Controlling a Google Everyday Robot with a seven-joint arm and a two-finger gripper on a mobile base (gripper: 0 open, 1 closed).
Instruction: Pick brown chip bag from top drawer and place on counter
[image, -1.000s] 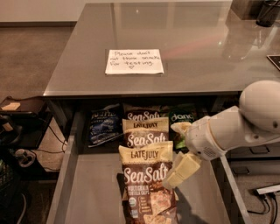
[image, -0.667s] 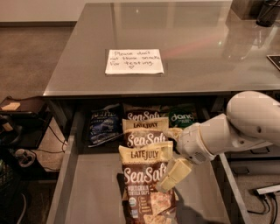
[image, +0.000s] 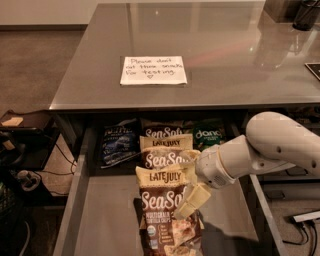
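Three brown chip bags lie in a row in the open top drawer (image: 102, 220): one at the back (image: 161, 131), one in the middle (image: 165, 154), and the nearest one (image: 167, 212) towards the front. My gripper (image: 190, 182) is low over the drawer, at the right edge of the nearest bag's upper part. It is open, with one cream finger (image: 194, 201) lying over the bag's right side and the other up by the middle bag. The counter (image: 235, 60) lies above and behind the drawer.
A white handwritten note (image: 153, 70) lies on the counter. A dark blue bag (image: 119, 144) and a green bag (image: 208, 134) sit at the drawer's back. Shelves with clutter (image: 15, 150) stand at left. Dark objects (image: 300, 12) sit at the counter's far right.
My arm has moved down and slightly left, keeping the gripper at the right edge of the nearest brown bag. The bags have not moved.
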